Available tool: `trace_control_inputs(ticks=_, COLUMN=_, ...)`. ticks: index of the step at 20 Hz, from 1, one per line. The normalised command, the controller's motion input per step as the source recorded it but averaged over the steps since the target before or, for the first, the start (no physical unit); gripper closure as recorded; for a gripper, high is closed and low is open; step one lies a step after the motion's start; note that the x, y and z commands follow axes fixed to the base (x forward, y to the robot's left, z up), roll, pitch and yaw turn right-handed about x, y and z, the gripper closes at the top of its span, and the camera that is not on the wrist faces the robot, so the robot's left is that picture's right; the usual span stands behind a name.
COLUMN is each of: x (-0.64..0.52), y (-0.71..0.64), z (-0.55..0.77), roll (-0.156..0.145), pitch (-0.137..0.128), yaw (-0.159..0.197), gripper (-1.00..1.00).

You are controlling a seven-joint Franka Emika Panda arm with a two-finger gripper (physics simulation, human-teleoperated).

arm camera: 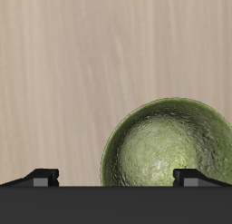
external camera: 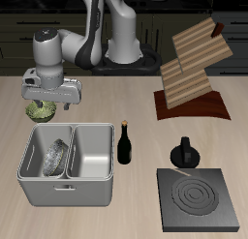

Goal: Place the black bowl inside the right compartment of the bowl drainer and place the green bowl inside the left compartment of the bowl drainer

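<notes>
Currently: gripper over green bowl, black bowl already in drainer

Gripper hangs above the green bowl, which sits on the bench just behind the bowl drainer. Exterior view: gripper body covers only the bowl's back edge, most of the bowl shows below it. Wrist view: green bowl directly under the gripper, offset toward one fingertip; fingertips show as two dark tips spread wide, wider than half the bowl's width. Nothing between them, no contact with the bowl visible, so jaws are apart and holding nothing. Bowl upright, mottled olive inside, bare wood-grain bench around it.

Black bowl lies tilted on its side inside one drainer well, the well on the gripper's side and just in front of it. It leans toward the middle wall. The other well, on the side away from the gripper toward the bottle, holds nothing visible.

Other stuff, all well apart from the gripper: dark wine bottle upright just beside the drainer's far side; black moka pot beyond the bottle; black stove plate with spiral burner near the front edge, just in front of the pot; wooden wine rack on a dark base farther back across the bench.
</notes>
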Motion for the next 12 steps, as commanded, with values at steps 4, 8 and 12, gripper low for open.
trace_control_inputs(ticks=4, x=-0.03, y=0.05, z=-0.24, roll=-0.004, pitch=0.037, yaw=-0.018, gripper=-1.00)
trace_control_inputs(ticks=8, x=-0.05, y=0.00, z=-0.22, roll=-0.006, pitch=0.030, yaw=-0.019, gripper=-1.00)
trace_control_inputs(ticks=12, x=-0.04, y=0.02, z=-0.19, roll=0.010, pitch=0.025, yaw=-0.020, gripper=-1.00)
